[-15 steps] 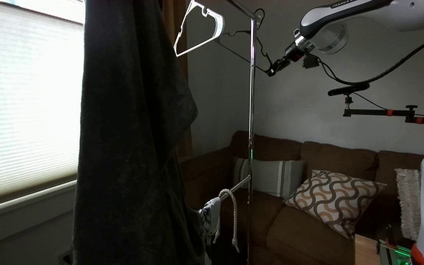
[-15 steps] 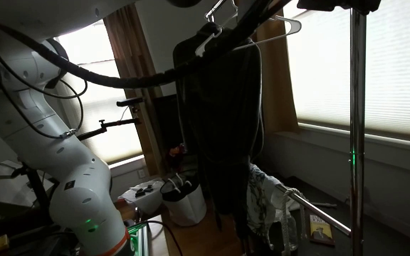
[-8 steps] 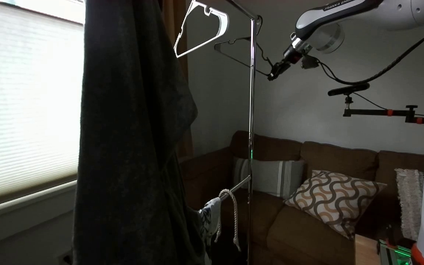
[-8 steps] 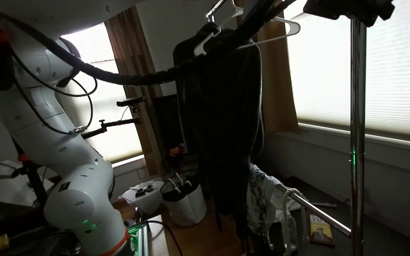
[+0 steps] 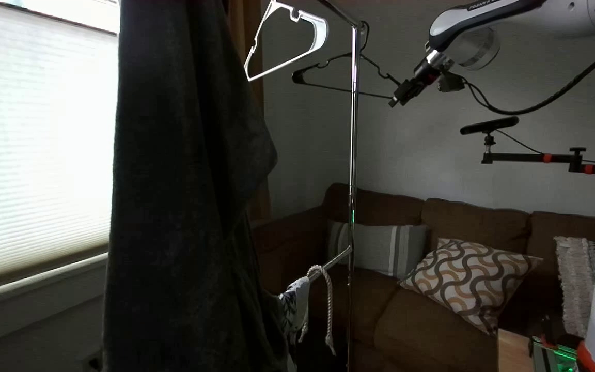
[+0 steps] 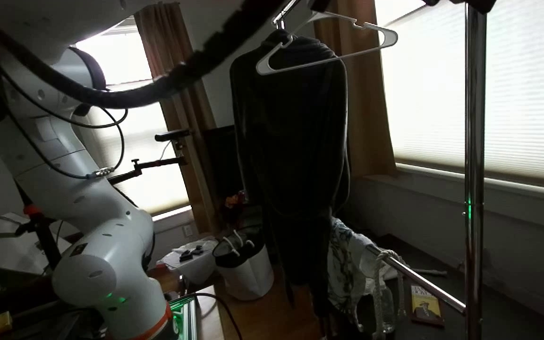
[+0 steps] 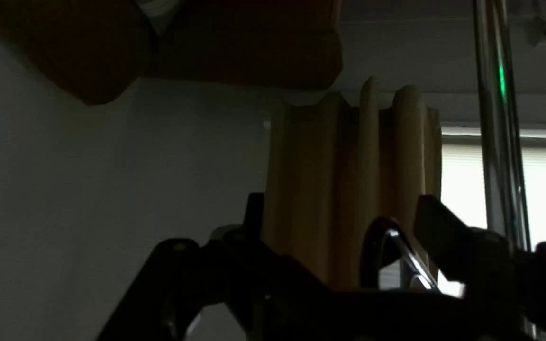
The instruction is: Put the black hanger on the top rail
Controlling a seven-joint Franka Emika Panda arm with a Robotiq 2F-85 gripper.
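Note:
The black hanger hangs near the corner of the rack in an exterior view, its bottom bar sloping slightly down toward my gripper. Its hook curves up beside the end of the top rail; whether it rests over the rail I cannot tell. In the wrist view my gripper is open, fingers wide apart. The rounded end of the black hanger stands between them, nearer the right finger, with gaps on both sides. The top rail also shows briefly at the upper edge of an exterior view.
A white hanger and a long dark garment hang on the same rack. The chrome vertical pole stands just left of the gripper, and right of it in the wrist view. A camera on a boom is below the arm.
My gripper has drawn back to the right in an exterior view, and its jaws have spread. The black hanger has swung from a steep tilt to nearly level, its far end shifting left.

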